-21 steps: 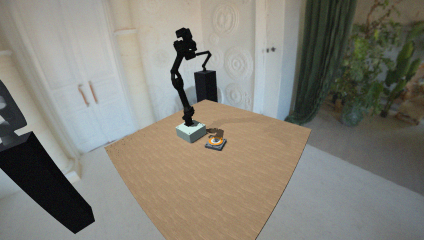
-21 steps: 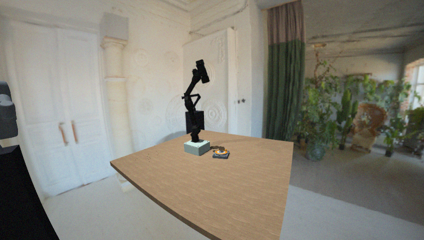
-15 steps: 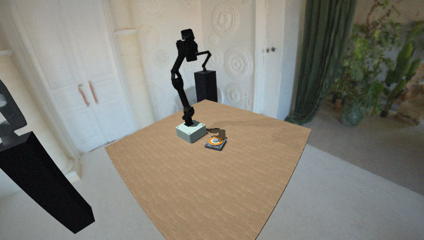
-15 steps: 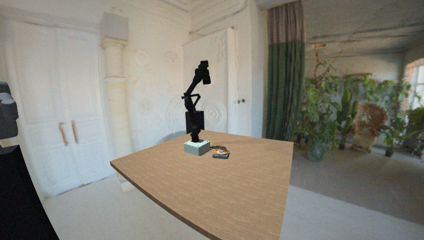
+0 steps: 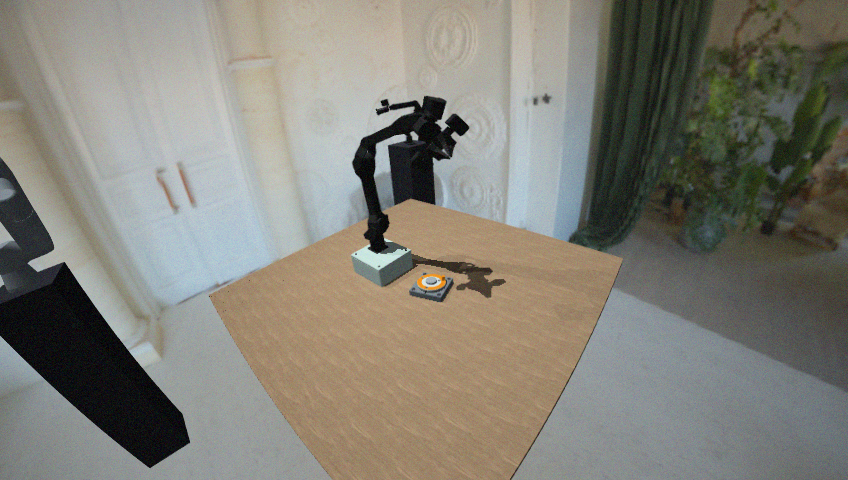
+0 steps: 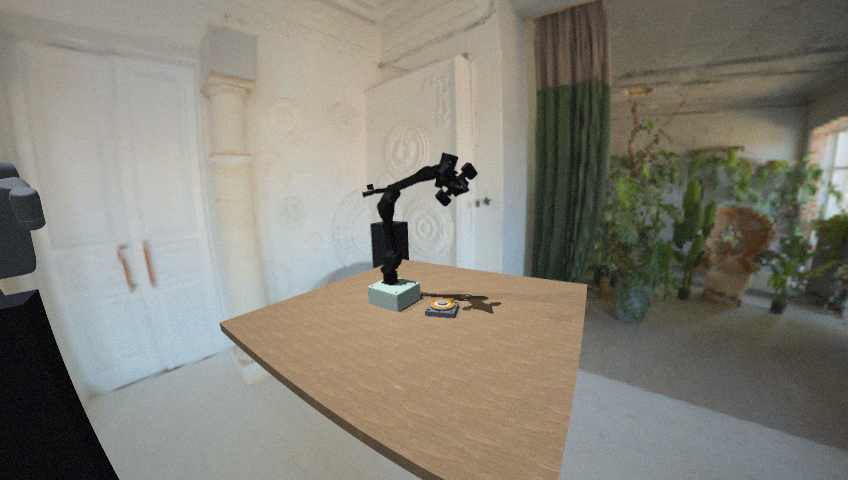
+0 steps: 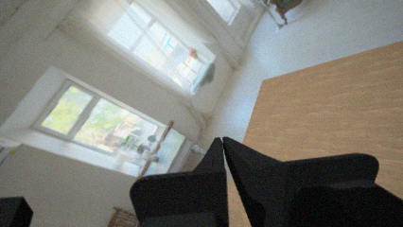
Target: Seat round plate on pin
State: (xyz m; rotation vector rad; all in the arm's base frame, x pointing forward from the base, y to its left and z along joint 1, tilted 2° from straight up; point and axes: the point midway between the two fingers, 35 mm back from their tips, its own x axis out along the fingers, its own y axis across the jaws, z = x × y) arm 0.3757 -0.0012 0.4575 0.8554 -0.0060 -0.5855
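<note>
No readable writing or labels anywhere. Gripper (image 7: 222, 142) up high above the worktop (image 5: 416, 368), fingers closed together, tips almost touching, nothing held. Round plate (image 5: 432, 281) with orange ring sits on its dark base (image 5: 429, 291), just beside the arm's pale mount (image 5: 381, 265).

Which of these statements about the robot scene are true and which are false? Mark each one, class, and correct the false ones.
1. The pincer is shut with nothing between its fingers. True.
2. The pincer is pressing on the round plate. False: it is raised high above the table, well apart from the plate.
3. The plate has an orange ring and rests on a dark square base. True.
4. The base stands at the table's far right corner. False: it sits close beside the arm's pale mounting block.
5. The wrist view shows the plate between the fingers. False: only table and room appear.
</note>
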